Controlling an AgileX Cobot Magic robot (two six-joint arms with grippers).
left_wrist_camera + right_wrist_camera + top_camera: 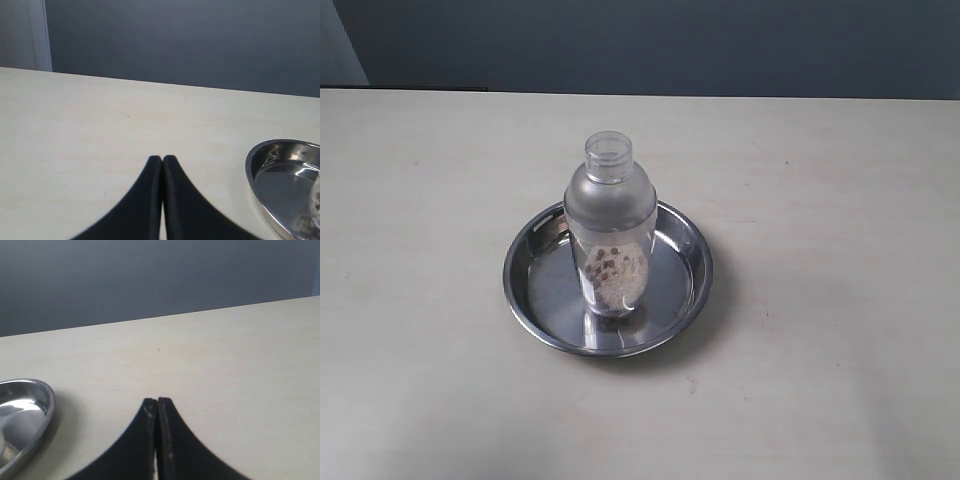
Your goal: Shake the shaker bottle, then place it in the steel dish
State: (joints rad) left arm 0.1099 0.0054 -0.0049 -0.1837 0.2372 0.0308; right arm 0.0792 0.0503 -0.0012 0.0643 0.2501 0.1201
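Note:
The frosted shaker bottle (609,230) stands upright inside the round steel dish (530,262) at the middle of the table, pale and brown grains showing in its lower half. Neither arm appears in the exterior view. My left gripper (162,159) is shut with nothing between its black fingers, hovering over bare tabletop beside the steel dish (260,167). My right gripper (157,401) is also shut and empty, with the steel dish (42,390) off to one side. The bottle's base barely shows at the edge of each wrist view.
The pale wooden table (820,200) stretches around the dish on all sides. A dark blue-grey wall (670,45) runs behind the table's far edge.

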